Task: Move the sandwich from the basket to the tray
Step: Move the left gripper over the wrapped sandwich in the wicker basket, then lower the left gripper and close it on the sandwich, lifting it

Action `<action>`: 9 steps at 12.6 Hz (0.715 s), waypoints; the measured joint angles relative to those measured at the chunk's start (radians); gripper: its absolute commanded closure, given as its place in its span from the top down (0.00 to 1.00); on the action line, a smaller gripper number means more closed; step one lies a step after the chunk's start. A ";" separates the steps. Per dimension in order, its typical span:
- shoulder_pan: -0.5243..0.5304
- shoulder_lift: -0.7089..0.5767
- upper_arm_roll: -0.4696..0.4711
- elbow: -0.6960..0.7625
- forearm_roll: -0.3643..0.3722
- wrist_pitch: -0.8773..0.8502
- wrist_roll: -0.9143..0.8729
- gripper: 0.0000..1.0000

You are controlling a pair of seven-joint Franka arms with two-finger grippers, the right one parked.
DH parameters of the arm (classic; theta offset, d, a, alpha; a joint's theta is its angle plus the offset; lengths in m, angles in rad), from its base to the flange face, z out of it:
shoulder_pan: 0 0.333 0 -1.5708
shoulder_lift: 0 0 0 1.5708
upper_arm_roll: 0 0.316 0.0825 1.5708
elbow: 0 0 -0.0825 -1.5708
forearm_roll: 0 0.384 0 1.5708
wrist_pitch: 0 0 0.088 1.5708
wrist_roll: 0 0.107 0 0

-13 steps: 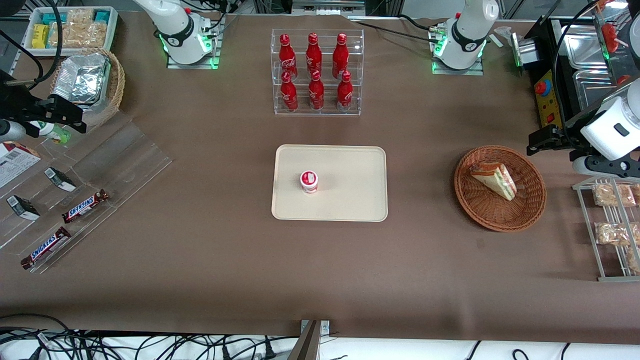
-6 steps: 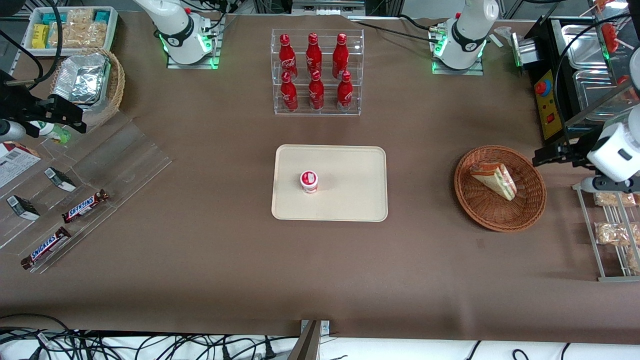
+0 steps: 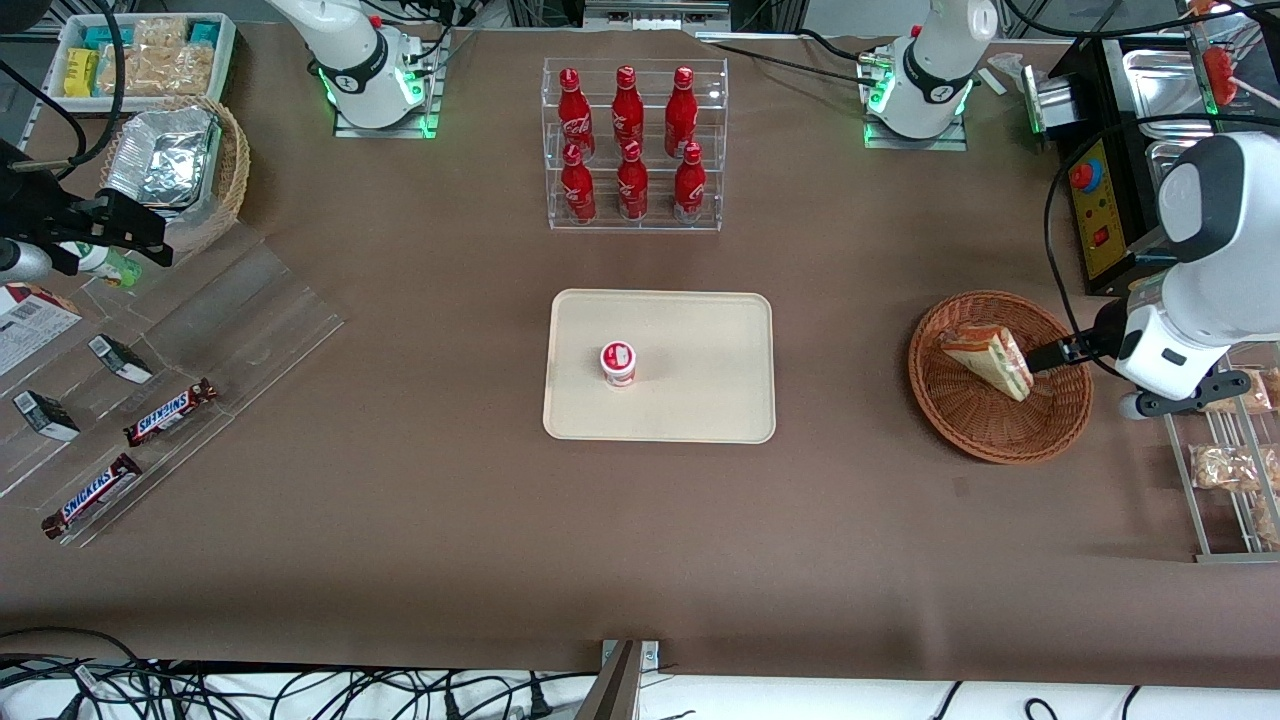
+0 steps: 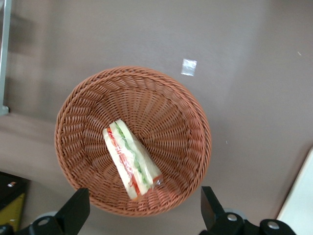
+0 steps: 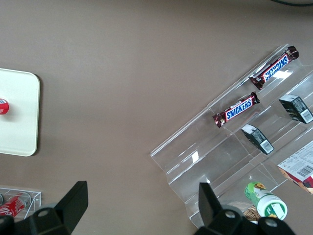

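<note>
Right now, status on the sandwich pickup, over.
Gripper open, above basket. Sandwich untouched in basket. Tray holds a lidded cup.

Left arm lowered, gripper (image 4: 142, 215) downward, fingers (image 4: 76, 210) spread wide

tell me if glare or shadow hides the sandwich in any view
Front view: even overhead light, the sandwich in the basket is clear, with the open pincer above the basket beside it. Left wrist view: the sandwich is sharp with its filling layers readable, only a faint sheen on its wrap. Right wrist view: it does not show.
</note>
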 measured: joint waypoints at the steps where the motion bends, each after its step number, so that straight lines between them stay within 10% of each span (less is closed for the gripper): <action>1: 0.004 -0.002 0.000 -0.032 0.000 0.043 -0.046 1.00; 9: 0.024 -0.016 0.000 -0.331 0.041 0.392 -0.254 1.00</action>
